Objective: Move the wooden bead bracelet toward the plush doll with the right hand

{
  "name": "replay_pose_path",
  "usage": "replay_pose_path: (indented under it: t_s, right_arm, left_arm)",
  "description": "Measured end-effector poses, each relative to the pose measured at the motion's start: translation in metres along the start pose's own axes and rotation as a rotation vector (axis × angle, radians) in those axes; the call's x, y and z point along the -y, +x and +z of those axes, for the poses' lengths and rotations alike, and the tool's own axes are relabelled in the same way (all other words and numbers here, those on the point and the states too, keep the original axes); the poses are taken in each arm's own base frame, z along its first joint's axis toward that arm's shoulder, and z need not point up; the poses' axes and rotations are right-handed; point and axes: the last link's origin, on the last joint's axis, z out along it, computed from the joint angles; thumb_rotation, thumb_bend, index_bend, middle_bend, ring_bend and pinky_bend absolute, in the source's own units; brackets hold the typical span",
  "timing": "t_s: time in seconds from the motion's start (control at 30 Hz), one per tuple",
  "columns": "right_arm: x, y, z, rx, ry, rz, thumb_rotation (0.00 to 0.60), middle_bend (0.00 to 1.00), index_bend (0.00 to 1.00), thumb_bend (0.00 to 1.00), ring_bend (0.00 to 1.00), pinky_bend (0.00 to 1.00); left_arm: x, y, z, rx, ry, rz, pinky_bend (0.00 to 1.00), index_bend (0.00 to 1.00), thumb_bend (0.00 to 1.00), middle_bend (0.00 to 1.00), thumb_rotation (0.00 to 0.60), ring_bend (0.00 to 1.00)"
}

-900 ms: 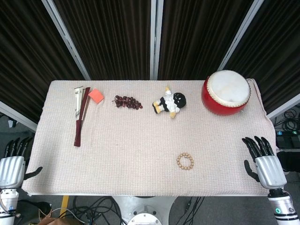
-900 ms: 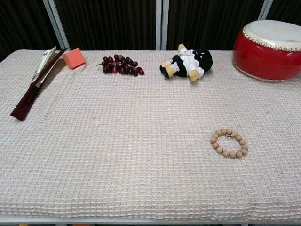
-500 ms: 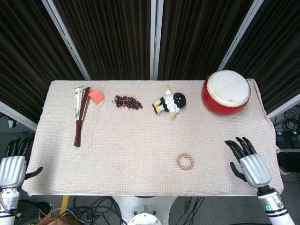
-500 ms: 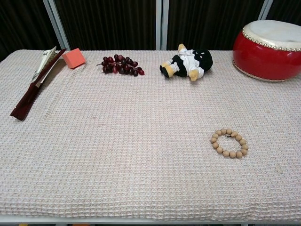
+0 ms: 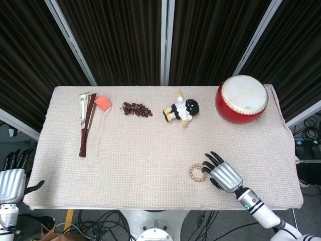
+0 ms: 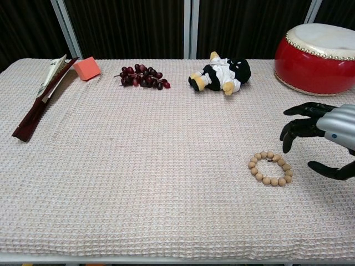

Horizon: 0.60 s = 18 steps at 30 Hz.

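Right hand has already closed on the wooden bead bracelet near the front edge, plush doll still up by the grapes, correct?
Not quite: the right hand is open beside the wooden bead bracelet, holding nothing. The chest view shows its fingers spread above the cloth, apart from the beads. The plush doll does lie at the back near the grapes.

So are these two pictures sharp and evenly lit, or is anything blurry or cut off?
Head view: soft, even light, hardly any shadows, the bracelet and doll crisp, only the dark curtains losing detail. Chest view: also sharp, with a mild sheen on the red drum, which the frame edge crops; the right hand is cropped there too.
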Motion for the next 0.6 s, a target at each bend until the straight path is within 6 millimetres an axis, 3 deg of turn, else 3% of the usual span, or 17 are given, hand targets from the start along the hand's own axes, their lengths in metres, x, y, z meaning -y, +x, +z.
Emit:
replay_pose_path:
  t_s: [0.17, 0.6]
  right_arm:
    - [0.001, -0.018, 0.011, 0.010, 0.020, -0.073, 0.600, 0.25, 0.37, 0.33, 0.00, 0.00]
    - [0.005, -0.045, 0.013, -0.039, 0.058, -0.151, 0.600, 0.29, 0.42, 0.29, 0.04, 0.00]
  left_arm:
    - [0.002, -0.001, 0.000, 0.006, 0.006, -0.005, 0.01, 0.11, 0.00, 0.10, 0.600, 0.00]
    - [0.005, -0.003, 0.000, 0.021, 0.004, -0.022, 0.01, 0.11, 0.00, 0.10, 0.600, 0.00]
